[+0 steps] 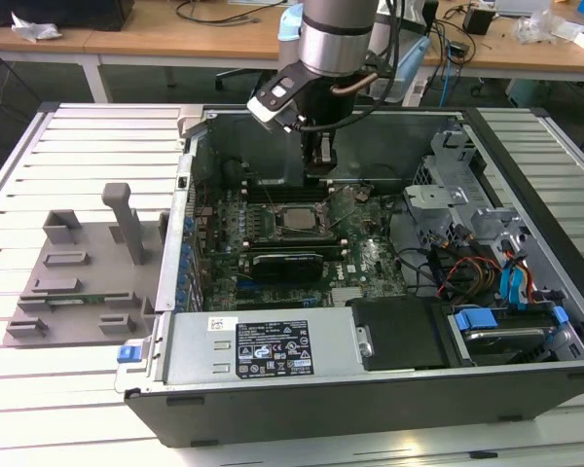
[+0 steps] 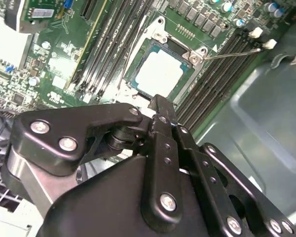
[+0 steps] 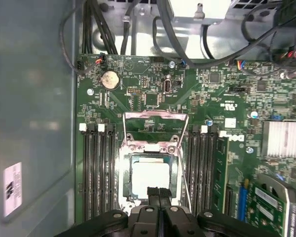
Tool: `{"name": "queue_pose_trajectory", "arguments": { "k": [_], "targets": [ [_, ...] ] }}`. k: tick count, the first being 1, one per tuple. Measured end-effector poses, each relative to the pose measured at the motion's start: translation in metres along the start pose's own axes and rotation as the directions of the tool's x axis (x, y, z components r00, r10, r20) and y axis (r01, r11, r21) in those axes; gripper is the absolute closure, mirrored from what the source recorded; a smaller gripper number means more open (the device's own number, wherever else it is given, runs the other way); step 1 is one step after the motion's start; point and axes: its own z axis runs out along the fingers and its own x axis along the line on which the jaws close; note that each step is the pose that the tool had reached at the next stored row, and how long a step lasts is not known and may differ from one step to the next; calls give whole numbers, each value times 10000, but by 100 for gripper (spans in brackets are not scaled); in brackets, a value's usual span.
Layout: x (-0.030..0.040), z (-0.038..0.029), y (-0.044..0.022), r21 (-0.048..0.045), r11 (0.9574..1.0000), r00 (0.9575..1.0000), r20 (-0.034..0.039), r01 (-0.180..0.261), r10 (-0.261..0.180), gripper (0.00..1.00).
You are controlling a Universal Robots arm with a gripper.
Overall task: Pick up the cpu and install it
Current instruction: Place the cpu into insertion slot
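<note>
Pincer (image 3: 159, 191) looks closed on nothing, hanging low inside the open PC case (image 1: 190, 352) on the slatted desk (image 1: 78, 413); motherboard (image 3: 153, 84) lies flat beneath; load frame (image 3: 155, 117) is flipped up off the socket (image 3: 174, 172); cpu (image 3: 148, 175) sits square in it, just under the pincer, tight between memory slots (image 3: 96, 173).

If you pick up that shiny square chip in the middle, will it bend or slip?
The flat square silver-grey cpu probably stays stiff: its top looks like metal. That smooth top may be slippery. Being thin and flat, it likely won't roll.
</note>
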Motion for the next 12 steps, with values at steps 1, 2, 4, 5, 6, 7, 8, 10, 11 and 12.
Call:
{"name": "queue_pose_trajectory", "arguments": {
  "k": [1, 2, 4, 5, 6, 7, 8, 10, 11, 12],
  "targets": [
    [-1, -38, -1, -2, 10000, 10000, 0, 0, 0, 89],
    [-1, -60, -2, -3, 10000, 10000, 0, 1, -1, 89],
    [-2, -100, -4, -6, 10000, 10000, 1, 2, -2, 89],
    [-2, -101, -4, -8, 10000, 10000, -2, 1, -1, 89],
    [-2, -100, -4, -8, 10000, 10000, -3, 1, -1, 89],
    [-3, -102, -5, -6, 10000, 10000, -1, 1, -1, 89],
    [-2, -102, -4, -7, 10000, 10000, -1, 1, -1, 89],
    [-2, -102, -5, -7, 10000, 10000, -3, 1, -1, 89],
    [-2, -102, -5, -7, 10000, 10000, -3, 0, 0, 89],
    [-3, -103, -5, -7, 10000, 10000, -3, 1, -1, 89]
  ]
}}
